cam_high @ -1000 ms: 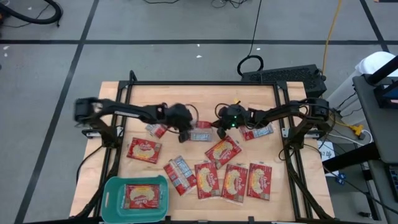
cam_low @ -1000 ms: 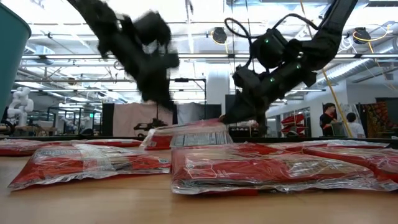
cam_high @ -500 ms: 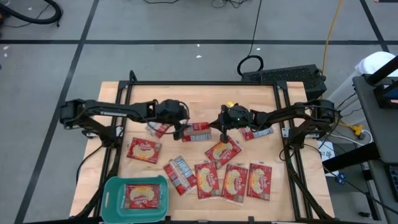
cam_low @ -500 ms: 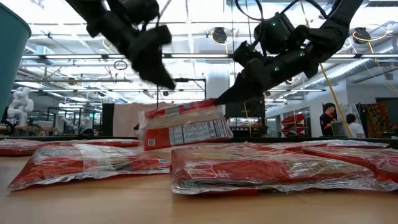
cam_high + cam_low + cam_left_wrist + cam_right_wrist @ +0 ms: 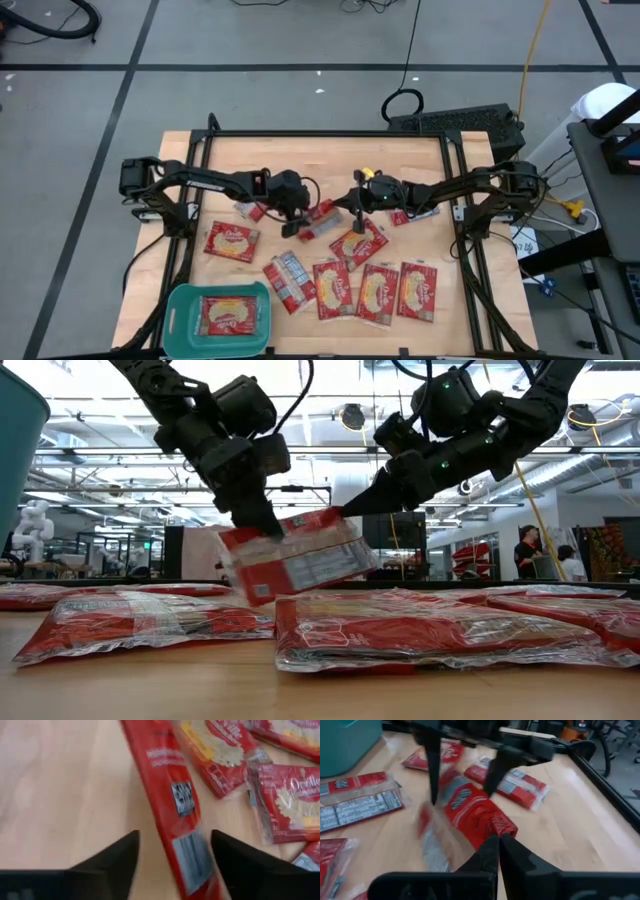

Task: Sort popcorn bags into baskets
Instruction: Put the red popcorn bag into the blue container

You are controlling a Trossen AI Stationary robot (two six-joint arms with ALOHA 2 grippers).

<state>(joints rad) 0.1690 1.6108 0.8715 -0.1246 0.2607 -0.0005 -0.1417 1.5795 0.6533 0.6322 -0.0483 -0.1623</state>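
One popcorn bag [image 5: 322,218] hangs tilted above the table's middle, red with a white label [image 5: 295,560]. My right gripper [image 5: 352,205] is shut on it from the right. My left gripper [image 5: 293,224] is open at the bag's other end; in its wrist view the bag [image 5: 172,795] runs edge-on between the fingers [image 5: 107,862]. Several more popcorn bags [image 5: 377,292] lie flat on the table nearer the front. The teal basket [image 5: 183,300] stands at the near left corner with one bag [image 5: 235,315] lying in it. My right gripper pinches a crumpled corner [image 5: 500,826] of the bag between its two fingertips, coming nearly level from the table's right. The bag hangs slanting below and beyond the fingers, its held end highest [image 5: 340,515]. I cannot tell whether its lowest corner touches the table. My left gripper slants down over the bag's left end [image 5: 262,530], a finger on each side. I cannot tell whether either finger touches it.
Two more bags lie partly under the arms [image 5: 252,208] [image 5: 415,212]. One bag [image 5: 232,241] lies left of centre, above the basket. A black frame [image 5: 320,133] borders the wooden table. Close to the low camera lie two bags [image 5: 430,630] [image 5: 140,620].
My right gripper has risen and rolled, raising the bag from nearly flat on the table to steeply tilted on edge. My left gripper lifted off the bag's left end, then came back down over it.
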